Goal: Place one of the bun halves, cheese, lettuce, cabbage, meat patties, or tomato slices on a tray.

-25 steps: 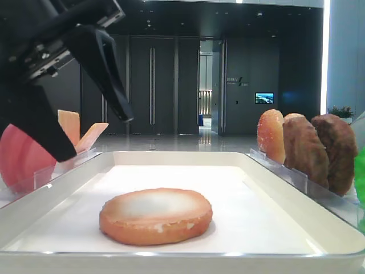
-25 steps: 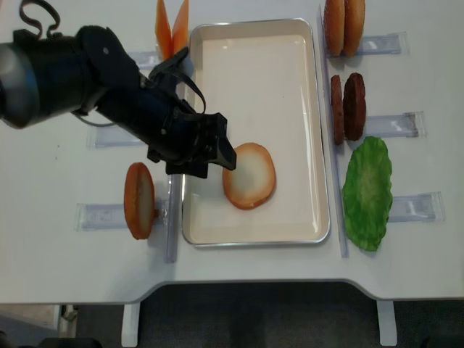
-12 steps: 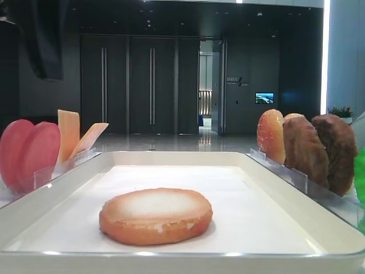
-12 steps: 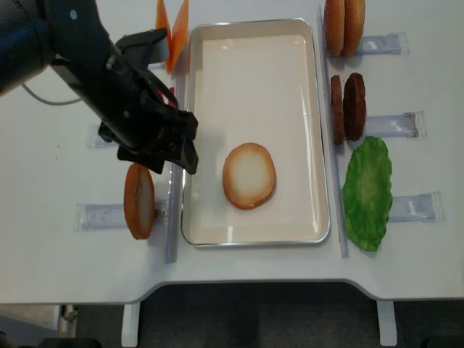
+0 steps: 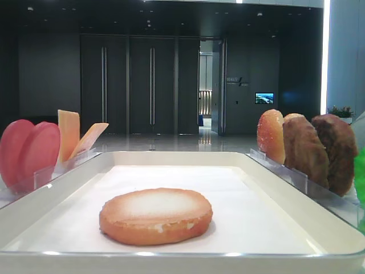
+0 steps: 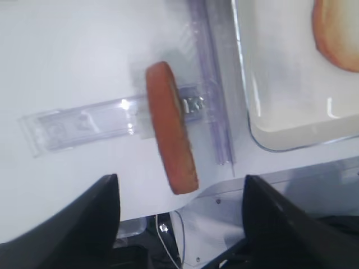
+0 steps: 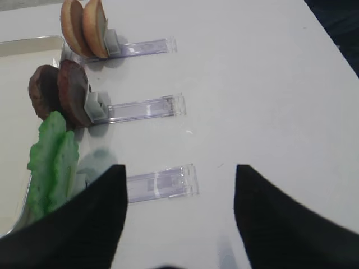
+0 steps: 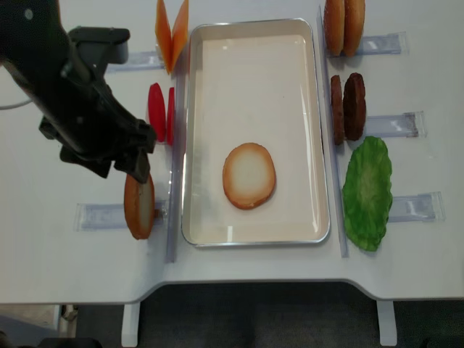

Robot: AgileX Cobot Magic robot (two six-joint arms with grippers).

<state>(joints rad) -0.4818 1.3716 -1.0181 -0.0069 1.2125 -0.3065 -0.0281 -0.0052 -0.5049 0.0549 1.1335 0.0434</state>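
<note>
A golden bun half point(image 8: 249, 175), pale face up, lies flat on the white tray point(image 8: 254, 80), near its front; it also shows in the low front view point(image 5: 155, 216). My left gripper point(image 8: 139, 161) hangs open and empty left of the tray, above a second bun half point(image 6: 171, 129) that stands on edge in a clear holder. Far over the bare table on the right, my right gripper point(image 7: 180, 174) is open with nothing between its fingers. It is out of the overhead view.
Tomato slices point(image 8: 161, 112) and cheese point(image 8: 172, 32) stand in holders left of the tray. On the right are two more buns point(image 8: 344, 25), dark meat patties point(image 8: 349, 105) and green lettuce point(image 8: 368, 192). Clear plastic holders point(image 7: 160, 185) lie along both sides.
My left arm has pulled back leftward off the tray, away from the bun half, and has left the low front view. The bun half has not moved.
</note>
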